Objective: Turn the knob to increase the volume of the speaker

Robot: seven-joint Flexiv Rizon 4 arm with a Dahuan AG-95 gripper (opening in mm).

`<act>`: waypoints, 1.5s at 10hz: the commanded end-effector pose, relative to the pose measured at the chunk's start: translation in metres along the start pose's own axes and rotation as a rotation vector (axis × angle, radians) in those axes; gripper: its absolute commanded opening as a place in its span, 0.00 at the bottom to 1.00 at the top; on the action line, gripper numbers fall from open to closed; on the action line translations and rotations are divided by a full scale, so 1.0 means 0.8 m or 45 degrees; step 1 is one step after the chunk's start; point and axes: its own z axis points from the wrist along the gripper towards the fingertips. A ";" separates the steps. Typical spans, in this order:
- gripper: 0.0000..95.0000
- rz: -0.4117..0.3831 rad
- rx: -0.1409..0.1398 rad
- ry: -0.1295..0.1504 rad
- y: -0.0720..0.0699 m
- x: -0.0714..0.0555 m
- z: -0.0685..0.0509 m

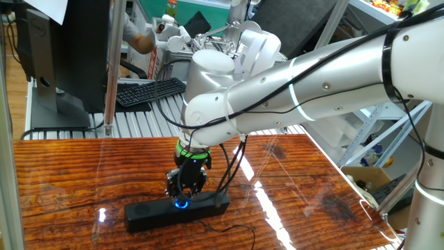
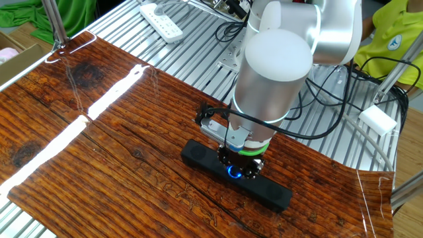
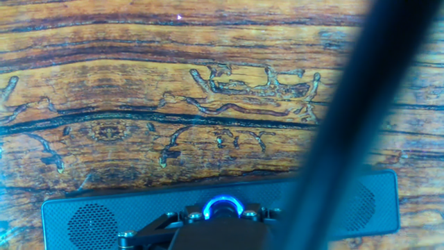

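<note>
The speaker (image 1: 142, 214) is a long black bar lying on the wooden table, also seen in the other fixed view (image 2: 198, 156) and along the bottom of the hand view (image 3: 90, 221). The knob (image 1: 182, 203) glows blue at its middle (image 2: 232, 172) (image 3: 223, 204). My gripper (image 1: 183, 197) points straight down onto the knob (image 2: 238, 170), with its jaws closed around it. In the hand view the gripper (image 3: 223, 217) sits right at the blue ring, which shows only as an arc above the finger parts.
A black keyboard (image 1: 149, 91) and a monitor (image 1: 66, 55) stand behind the table on a metal grating. A white power strip (image 2: 162, 23) and cables lie on the grating. A blurred dark cable (image 3: 354, 118) crosses the hand view. A cardboard box (image 1: 368, 179) sits to the right.
</note>
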 end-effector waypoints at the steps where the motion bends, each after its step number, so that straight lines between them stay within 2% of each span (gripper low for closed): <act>1: 0.40 -0.053 0.014 0.002 0.001 0.000 0.000; 5: 0.40 -0.132 0.066 0.003 0.001 0.000 -0.001; 8: 0.40 -0.163 0.064 0.009 0.001 0.000 -0.002; 10: 0.40 -0.197 0.082 0.011 0.001 0.000 -0.002; 12: 0.40 -0.240 0.127 0.015 0.001 0.001 -0.003; 14: 0.40 -0.247 0.121 0.016 0.001 0.001 -0.004; 15: 0.40 -0.246 0.107 0.020 0.001 0.001 -0.004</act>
